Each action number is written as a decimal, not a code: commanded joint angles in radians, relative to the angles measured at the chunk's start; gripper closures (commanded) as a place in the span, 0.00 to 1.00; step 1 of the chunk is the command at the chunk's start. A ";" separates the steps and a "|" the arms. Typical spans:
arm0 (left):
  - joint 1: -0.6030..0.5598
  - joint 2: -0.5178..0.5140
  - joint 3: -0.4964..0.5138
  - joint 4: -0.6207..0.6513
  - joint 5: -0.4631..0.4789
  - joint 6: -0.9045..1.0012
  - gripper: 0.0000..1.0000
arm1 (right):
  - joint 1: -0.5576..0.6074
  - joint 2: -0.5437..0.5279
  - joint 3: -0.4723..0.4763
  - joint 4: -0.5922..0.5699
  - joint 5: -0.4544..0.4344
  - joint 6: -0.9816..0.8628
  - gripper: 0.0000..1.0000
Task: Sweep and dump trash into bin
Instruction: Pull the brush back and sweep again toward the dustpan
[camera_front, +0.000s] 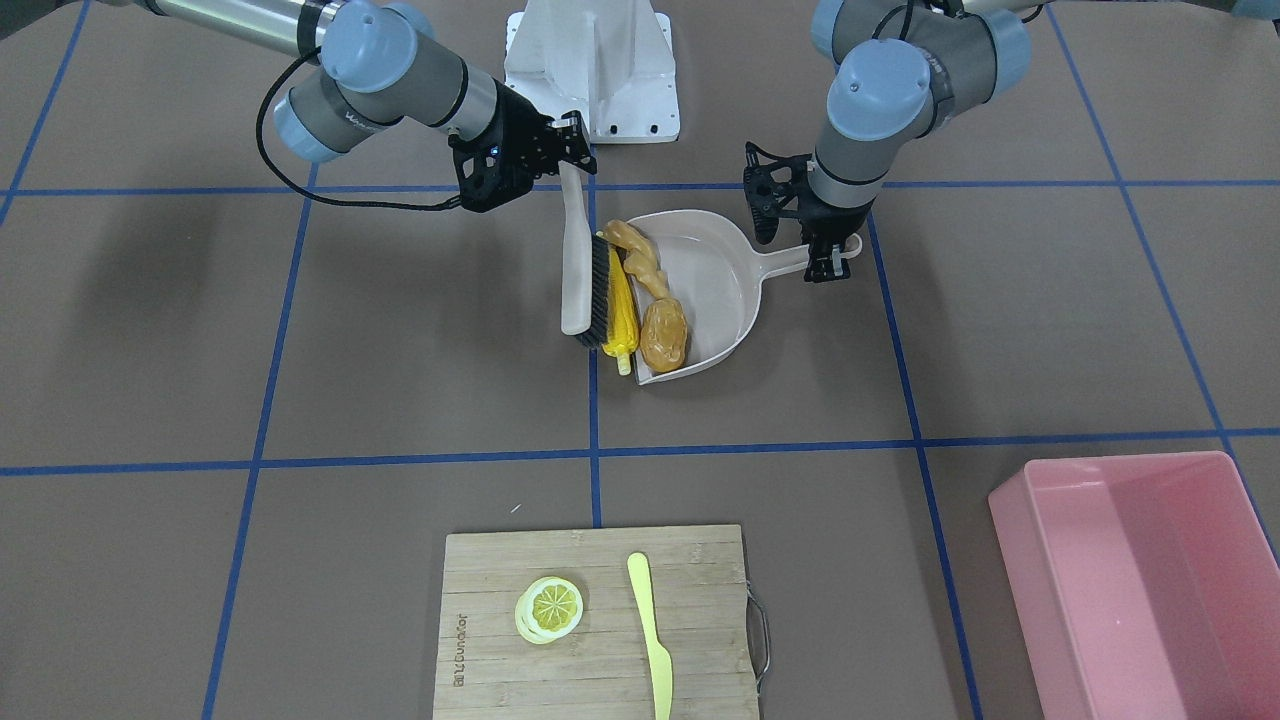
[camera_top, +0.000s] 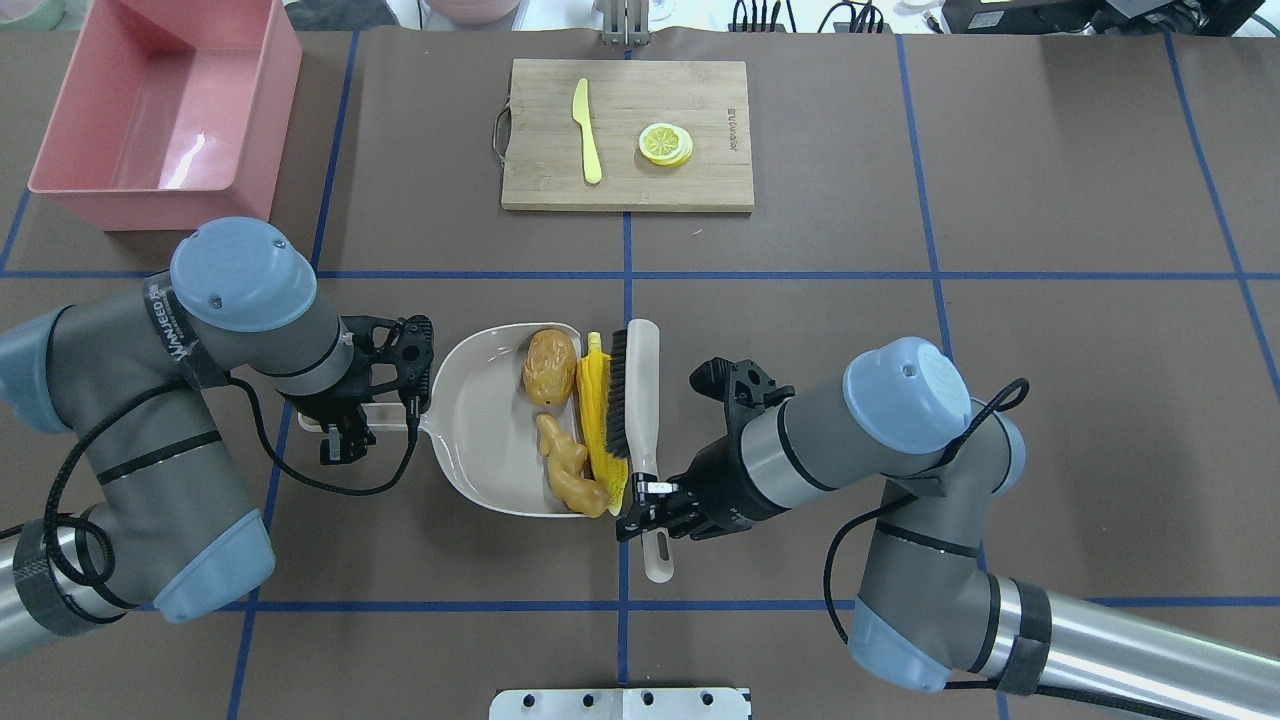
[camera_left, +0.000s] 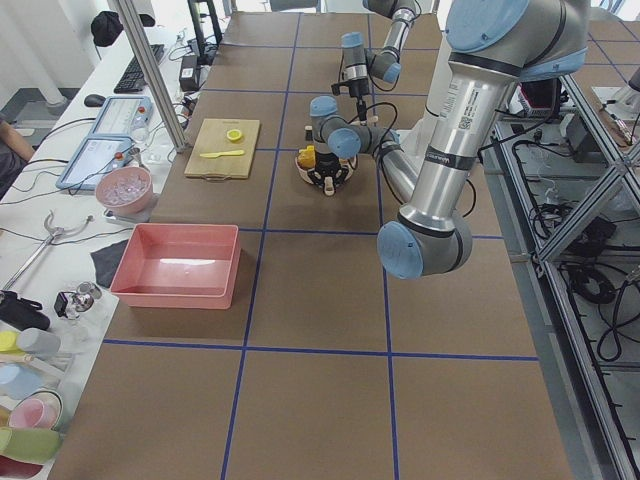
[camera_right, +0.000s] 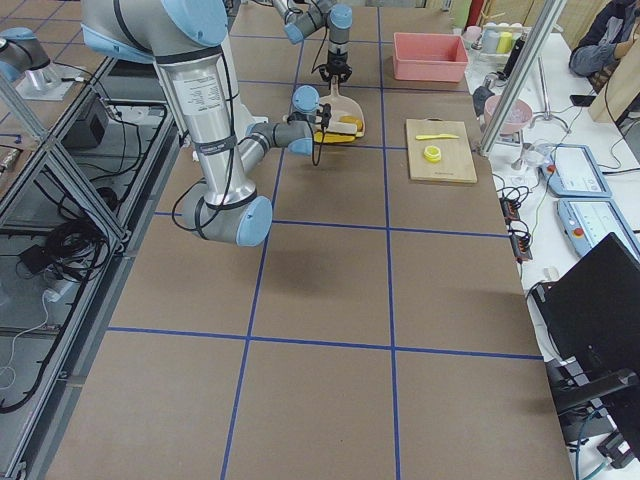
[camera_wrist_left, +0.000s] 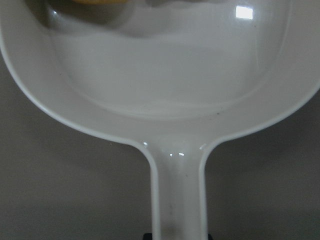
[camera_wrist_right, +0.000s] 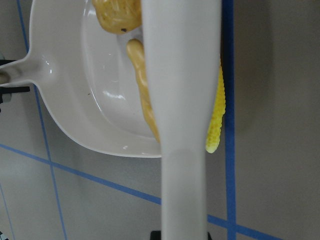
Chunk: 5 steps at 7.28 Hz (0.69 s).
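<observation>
The beige dustpan (camera_top: 470, 440) lies flat at mid-table. My left gripper (camera_top: 345, 432) is shut on its handle (camera_wrist_left: 179, 195). My right gripper (camera_top: 648, 497) is shut on the white brush's (camera_top: 640, 390) handle. The brush's black bristles press the yellow corn cob (camera_top: 598, 420) against the pan's open lip. The orange-brown potato (camera_top: 549, 366) and the tan ginger root (camera_top: 572, 475) lie inside the pan near that lip. In the front view the corn cob (camera_front: 622, 312), potato (camera_front: 664, 335) and ginger root (camera_front: 640, 258) show the same. The pink bin (camera_top: 150, 205) stands empty at the far left corner.
A wooden cutting board (camera_top: 700, 170) at the far middle carries a lemon slice (camera_top: 665, 144) and a yellow knife (camera_top: 587, 130). The white robot base plate (camera_top: 620, 703) is at the near edge. Blue tape lines cross the brown table.
</observation>
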 joint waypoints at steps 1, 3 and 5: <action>0.001 0.001 0.004 -0.003 0.000 0.002 1.00 | 0.083 -0.029 0.020 -0.029 0.113 -0.014 1.00; 0.001 0.001 0.007 -0.007 0.000 0.003 1.00 | 0.040 -0.059 0.021 -0.018 0.055 -0.064 1.00; 0.001 0.002 0.013 -0.016 0.000 0.005 1.00 | -0.047 -0.115 -0.005 0.146 -0.025 -0.095 1.00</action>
